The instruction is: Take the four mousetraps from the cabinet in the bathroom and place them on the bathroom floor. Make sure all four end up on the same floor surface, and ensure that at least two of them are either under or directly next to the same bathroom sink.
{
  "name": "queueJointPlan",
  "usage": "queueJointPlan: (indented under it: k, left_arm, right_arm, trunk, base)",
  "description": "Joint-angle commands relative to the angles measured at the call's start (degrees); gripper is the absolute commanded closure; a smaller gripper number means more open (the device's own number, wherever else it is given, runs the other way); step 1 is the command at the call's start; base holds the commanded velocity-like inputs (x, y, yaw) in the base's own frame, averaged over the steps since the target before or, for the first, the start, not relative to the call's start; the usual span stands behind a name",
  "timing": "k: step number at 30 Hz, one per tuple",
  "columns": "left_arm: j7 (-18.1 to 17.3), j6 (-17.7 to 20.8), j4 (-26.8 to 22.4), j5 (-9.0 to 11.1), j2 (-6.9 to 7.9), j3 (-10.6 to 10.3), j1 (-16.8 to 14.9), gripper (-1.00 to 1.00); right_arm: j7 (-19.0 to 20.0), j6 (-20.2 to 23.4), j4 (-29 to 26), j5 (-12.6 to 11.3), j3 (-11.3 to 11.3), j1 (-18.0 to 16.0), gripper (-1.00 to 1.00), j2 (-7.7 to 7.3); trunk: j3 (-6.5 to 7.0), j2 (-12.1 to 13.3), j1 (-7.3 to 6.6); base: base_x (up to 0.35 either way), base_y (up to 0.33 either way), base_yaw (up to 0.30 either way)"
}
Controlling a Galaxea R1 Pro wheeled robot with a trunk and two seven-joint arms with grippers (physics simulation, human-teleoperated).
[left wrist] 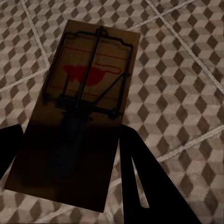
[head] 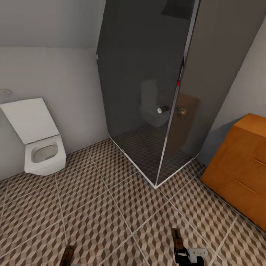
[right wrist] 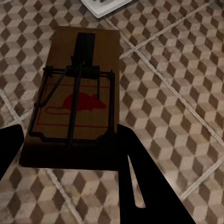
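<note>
Each gripper, left (left wrist: 70,158) and right (right wrist: 70,161), holds one mousetrap (left wrist: 79,107) (right wrist: 74,98) above the floor (head: 111,207); none placed, cabinet (head: 240,166) at right edge.

In the head view the toilet (head: 40,147) stands at the left against the wall, the glass shower enclosure (head: 155,92) fills the upper middle, and the cabinet (head: 242,168) sits at the right edge, just beside the enclosure's right side. The bathroom floor (head: 111,207) spreads across the lower frame. At the bottom edge, one mousetrap (head: 67,255) shows lower left and another mousetrap (head: 178,245) lower right, well apart
</note>
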Motion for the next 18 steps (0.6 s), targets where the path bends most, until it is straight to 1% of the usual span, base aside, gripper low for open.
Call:
queueJointPlan:
  k: [1, 18]
  left_arm:
    - [0.21, -0.29, 0.22, 0.29, -0.02, -0.38, -0.11, 1.00]
    - [0.21, -0.29, 0.22, 0.29, -0.02, -0.38, -0.09, 1.00]
  right_arm:
    - [-0.27, -0.17, 0.01, -0.43, 0.45, -0.02, 1.00, -0.03]
    - [-0.36, -0.17, 0.78, -0.43, 0.51, -0.02, 1.00, 0.02]
  trunk:
    - [-0.04, -0.03, 0.00]
    - [-0.04, -0.03, 0.00]
  base:
    - [0.000, 0.000, 0.290]
    - [0.000, 0.000, 0.290]
